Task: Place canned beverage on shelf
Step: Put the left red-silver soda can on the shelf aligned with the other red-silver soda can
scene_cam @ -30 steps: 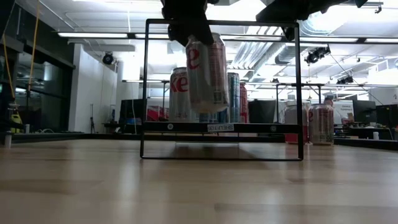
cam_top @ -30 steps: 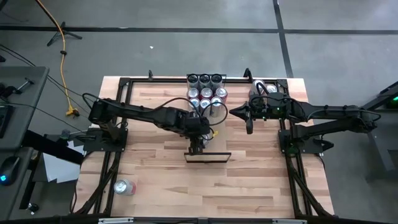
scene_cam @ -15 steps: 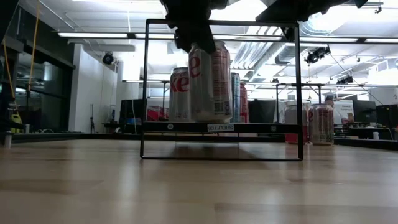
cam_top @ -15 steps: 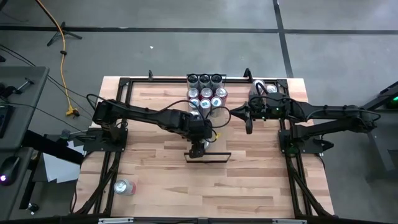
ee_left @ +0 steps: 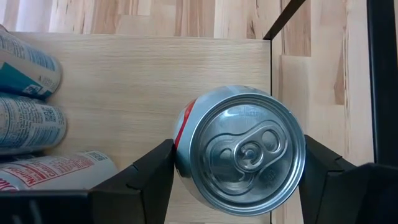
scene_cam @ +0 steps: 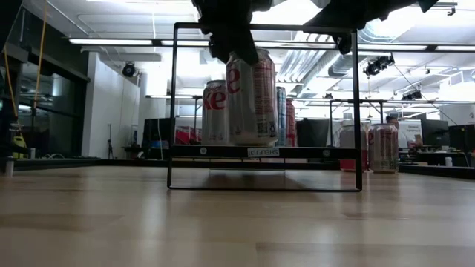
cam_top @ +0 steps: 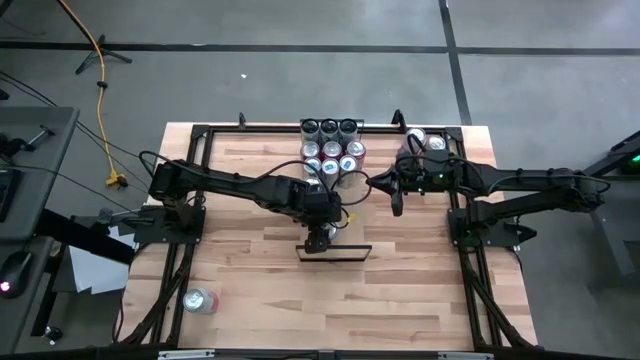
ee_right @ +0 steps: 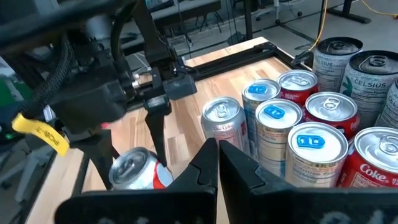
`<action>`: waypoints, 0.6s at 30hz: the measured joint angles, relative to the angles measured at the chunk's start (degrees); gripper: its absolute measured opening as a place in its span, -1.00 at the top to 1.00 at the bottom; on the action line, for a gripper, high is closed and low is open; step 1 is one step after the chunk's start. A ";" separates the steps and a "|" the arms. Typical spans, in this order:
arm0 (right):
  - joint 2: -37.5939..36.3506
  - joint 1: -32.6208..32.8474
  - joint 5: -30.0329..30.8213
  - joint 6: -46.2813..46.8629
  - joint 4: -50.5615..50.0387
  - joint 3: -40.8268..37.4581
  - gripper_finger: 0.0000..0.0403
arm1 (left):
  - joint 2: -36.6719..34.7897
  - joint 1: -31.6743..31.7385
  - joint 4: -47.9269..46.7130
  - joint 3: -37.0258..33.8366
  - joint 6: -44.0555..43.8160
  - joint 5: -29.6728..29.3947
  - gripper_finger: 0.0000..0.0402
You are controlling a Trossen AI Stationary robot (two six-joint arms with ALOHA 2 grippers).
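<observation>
A silver soda can with red lettering (scene_cam: pixel 252 96) stands upright at the left part of the shelf (scene_cam: pixel 297 151), a pale wood panel (ee_left: pixel 155 93) raised in a thin black frame (scene_cam: pixel 172 104) near the table's middle (cam_top: pixel 350 254). My left gripper (cam_top: pixel 320 240) is shut on this can from above. My right gripper (cam_top: pixel 397 197) hangs shut in the air, right of the can cluster (cam_top: pixel 332 150), with nothing in it. My left gripper pinches the can between its two fingers, one finger (ee_left: pixel 149 177) on each of two opposite sides of the upper wall (ee_left: pixel 181 143), just below the rim. The fingers come steeply from above. The can is upright with its base at the shelf's board; whether it rests there I cannot tell.
Several upright cans (ee_right: pixel 298 124) stand packed together at the table's far edge, on the back part of the shelf. Two more cans (cam_top: pixel 425 140) stand at the far right. One can (cam_top: pixel 200 300) stands upright near the front left. Black rail frames run along both table sides.
My left gripper has come down a little toward the shelf and tipped. The can, which hung tilted above the shelf, now stands upright with its base down at the board. The last half second shows no further motion.
</observation>
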 joint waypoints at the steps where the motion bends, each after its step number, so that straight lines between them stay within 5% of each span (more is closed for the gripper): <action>1: -0.05 0.00 -0.01 0.38 0.25 0.00 1.00 | 0.00 0.00 -0.01 0.00 -0.02 0.00 -0.02; 18: -0.07 0.00 -0.02 0.40 0.26 0.00 1.00 | 0.11 0.37 0.09 -0.02 0.09 2.27 -0.37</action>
